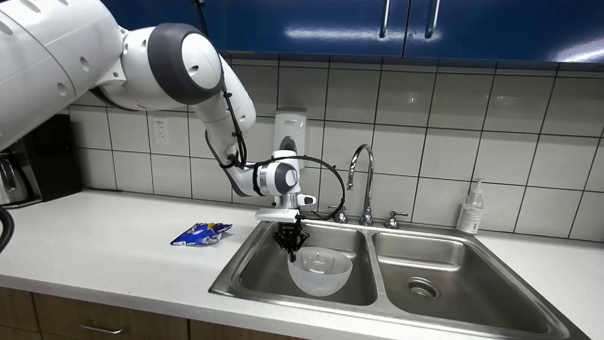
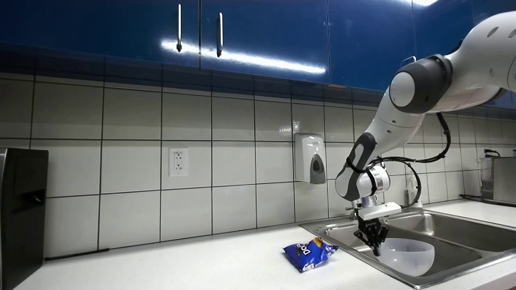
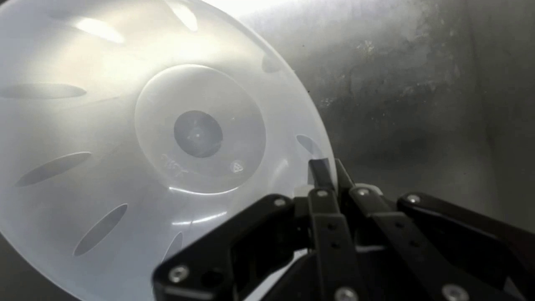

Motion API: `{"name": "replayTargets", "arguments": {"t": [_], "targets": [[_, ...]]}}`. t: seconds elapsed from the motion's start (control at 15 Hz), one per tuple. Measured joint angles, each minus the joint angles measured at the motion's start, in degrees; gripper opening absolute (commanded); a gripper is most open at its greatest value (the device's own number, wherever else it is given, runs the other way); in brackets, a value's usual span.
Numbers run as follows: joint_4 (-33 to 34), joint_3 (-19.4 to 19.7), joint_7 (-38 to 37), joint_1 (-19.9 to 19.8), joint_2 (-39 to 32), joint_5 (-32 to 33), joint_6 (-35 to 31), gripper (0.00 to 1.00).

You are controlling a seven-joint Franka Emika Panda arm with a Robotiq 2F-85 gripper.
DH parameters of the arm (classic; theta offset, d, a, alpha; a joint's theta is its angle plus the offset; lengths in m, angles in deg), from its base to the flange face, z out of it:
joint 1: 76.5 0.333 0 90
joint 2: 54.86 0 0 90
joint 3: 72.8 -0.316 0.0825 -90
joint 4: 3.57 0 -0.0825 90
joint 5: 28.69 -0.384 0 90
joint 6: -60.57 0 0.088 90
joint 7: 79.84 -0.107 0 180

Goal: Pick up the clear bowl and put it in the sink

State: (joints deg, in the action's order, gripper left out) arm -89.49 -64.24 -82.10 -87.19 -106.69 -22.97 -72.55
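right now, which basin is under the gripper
The basin nearer the blue packet, where the gripper holds the clear bowl; the other basin shows its drain.

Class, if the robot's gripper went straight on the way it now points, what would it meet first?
The gripper points downward, shut on the clear bowl at its rim. Straight on, the bowl's underside would likely meet the sink floor first; whether they already touch, I cannot tell.

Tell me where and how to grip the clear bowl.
Pinch the clear bowl by its rim, probably best from above: it opens upward and the rim looks thin, letting one finger sit inside and one outside, as the gripper has them now.
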Motion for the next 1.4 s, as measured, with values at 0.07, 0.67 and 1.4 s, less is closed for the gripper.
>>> {"name": "replayTargets", "arguments": {"t": [0.07, 0.67, 1.4], "targets": [[0.40, 0.00, 0.00, 0.00, -0.29, 0.00, 0.00, 0.29], [1.16, 0.03, -0.03, 0.01, -0.63, -0.03, 0.06, 0.89], [-9.91, 1.77, -0.17, -0.04, 12.62, -0.04, 0.06, 1.00]]}}
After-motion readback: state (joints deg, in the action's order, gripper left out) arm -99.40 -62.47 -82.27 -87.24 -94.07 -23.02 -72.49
